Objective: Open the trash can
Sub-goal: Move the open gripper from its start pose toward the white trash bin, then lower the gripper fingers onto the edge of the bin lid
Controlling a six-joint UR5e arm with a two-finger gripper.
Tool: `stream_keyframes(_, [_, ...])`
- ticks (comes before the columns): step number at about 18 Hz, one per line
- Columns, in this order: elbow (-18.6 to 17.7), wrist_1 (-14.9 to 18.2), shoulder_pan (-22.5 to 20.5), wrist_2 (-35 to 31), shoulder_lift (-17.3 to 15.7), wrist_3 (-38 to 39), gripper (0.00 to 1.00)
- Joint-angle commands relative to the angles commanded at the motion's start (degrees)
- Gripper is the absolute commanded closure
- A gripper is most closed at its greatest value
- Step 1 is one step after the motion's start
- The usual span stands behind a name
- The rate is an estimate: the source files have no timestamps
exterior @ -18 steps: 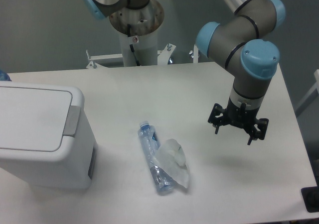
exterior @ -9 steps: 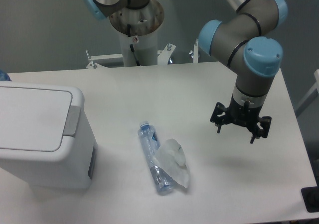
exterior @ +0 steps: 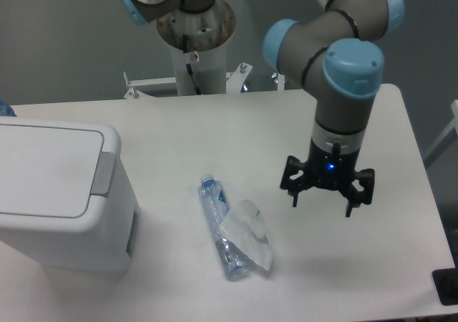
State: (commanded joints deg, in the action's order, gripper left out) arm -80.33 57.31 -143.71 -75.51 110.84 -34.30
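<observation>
Start at the trash can, your landmark at the far left of the table: its flat lid is down and closed, and the grey push tab sits on the lid's right edge, facing the rest of the table. That tab is likely what you need to press, and it is a narrow target. Come in off-centre and you may push on the lid or the wall beside it, which could shove the whole bin along the table instead of releasing the lid.

Right of the trash can, and apart from it, a crushed clear plastic bottle lies flat with a crumpled bit of clear plastic resting against and over its right side. Both lie roughly between the bin and your tool. If you travel low toward the tab, you could sweep them along or knock them into the bin, so carry height across that stretch.

Further right again, well clear of the trash can, the gripper hangs above the table with nothing in it, fingers spread wide and pointing straight down. The wrist is vertical above it, the forearm rising up and back out of view. With the fingers that wide, one tip alone may catch the tab's edge; consider narrowing them before you press.
</observation>
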Motion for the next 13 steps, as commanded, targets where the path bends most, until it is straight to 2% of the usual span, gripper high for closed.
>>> stream_keyframes(4, [-1.75,0.00,2.91,5.53,-2.90,4.22,0.00])
stream_keyframes(6, [-1.93,-0.01,3.61,9.31,-4.83,10.62,0.00])
stream_keyframes(8, [-2.46,-0.01,5.28,9.94,-6.15,14.68,0.00])
stream_keyframes(13, [-3.34,-0.01,9.58,10.03,-7.83,16.54,0.00])
